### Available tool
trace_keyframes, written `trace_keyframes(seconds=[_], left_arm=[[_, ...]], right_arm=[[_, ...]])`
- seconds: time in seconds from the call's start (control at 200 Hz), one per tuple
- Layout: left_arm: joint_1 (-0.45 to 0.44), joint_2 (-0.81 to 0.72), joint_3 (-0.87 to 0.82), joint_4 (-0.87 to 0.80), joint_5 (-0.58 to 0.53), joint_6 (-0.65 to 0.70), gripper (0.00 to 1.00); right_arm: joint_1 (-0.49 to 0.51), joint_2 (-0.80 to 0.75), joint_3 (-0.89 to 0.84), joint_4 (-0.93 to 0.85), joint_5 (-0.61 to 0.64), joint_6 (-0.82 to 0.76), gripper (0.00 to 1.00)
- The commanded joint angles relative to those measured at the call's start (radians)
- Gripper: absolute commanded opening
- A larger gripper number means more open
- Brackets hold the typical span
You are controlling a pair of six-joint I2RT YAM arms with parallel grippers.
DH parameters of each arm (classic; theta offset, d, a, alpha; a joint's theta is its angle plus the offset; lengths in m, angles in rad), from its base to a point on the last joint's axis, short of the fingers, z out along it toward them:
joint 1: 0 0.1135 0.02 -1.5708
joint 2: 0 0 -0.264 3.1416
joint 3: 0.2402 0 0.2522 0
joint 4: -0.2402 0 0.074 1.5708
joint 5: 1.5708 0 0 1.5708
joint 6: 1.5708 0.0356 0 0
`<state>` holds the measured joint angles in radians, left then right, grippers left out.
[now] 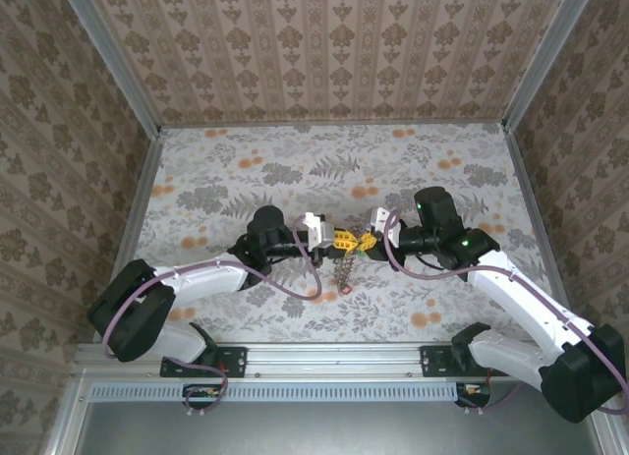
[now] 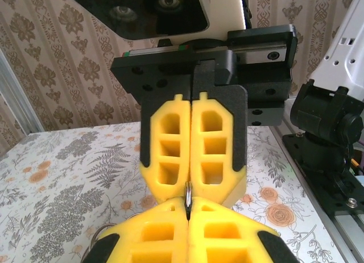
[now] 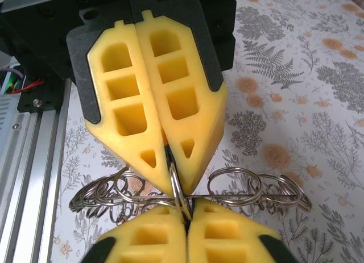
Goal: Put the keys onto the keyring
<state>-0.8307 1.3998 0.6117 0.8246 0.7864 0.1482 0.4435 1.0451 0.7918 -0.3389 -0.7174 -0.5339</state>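
Both grippers meet tip to tip above the middle of the table. My left gripper (image 1: 337, 241) (image 2: 187, 213) and my right gripper (image 1: 367, 242) (image 3: 186, 216) are each shut on the same upright metal keyring (image 3: 178, 186) (image 2: 187, 196), seen edge-on between the yellow fingers. A thin horizontal wire (image 3: 227, 197) crosses it, strung with several small split rings (image 3: 236, 186) on both sides. Below the grippers hangs a bunch of rings and keys (image 1: 346, 270), ending in a reddish tag (image 1: 351, 289) near the cloth. Other key heads are too small to tell apart.
The floral tablecloth (image 1: 246, 170) covers the table. Patterned walls close in the back and sides. An aluminium rail (image 1: 324, 357) runs along the near edge by the arm bases, and it shows again (image 3: 28, 161) in the right wrist view.
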Motion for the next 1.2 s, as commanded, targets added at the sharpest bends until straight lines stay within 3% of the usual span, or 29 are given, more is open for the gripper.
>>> trace_keyframes(seconds=[0.0, 0.125, 0.265, 0.47, 0.705, 1.195], left_arm=[[-0.013, 0.006, 0.002, 0.096, -0.006, -0.024, 0.0], [0.002, 0.003, 0.014, 0.02, -0.018, -0.014, 0.01], [0.01, -0.009, 0.038, -0.112, -0.036, 0.018, 0.18], [0.009, -0.042, 0.12, -0.419, -0.055, 0.143, 0.2], [0.005, -0.041, 0.195, -0.61, -0.018, 0.226, 0.24], [-0.027, 0.03, 0.272, -0.673, -0.011, 0.243, 0.23]], right_arm=[[0.007, -0.025, 0.023, 0.033, -0.088, -0.03, 0.0], [0.003, -0.038, 0.039, -0.034, -0.054, -0.07, 0.0], [0.006, -0.037, 0.068, -0.129, 0.012, -0.127, 0.0], [0.034, -0.012, 0.112, -0.232, 0.137, -0.179, 0.0], [0.056, 0.024, 0.133, -0.255, 0.194, -0.182, 0.0], [0.077, 0.056, 0.159, -0.275, 0.206, -0.171, 0.0]])
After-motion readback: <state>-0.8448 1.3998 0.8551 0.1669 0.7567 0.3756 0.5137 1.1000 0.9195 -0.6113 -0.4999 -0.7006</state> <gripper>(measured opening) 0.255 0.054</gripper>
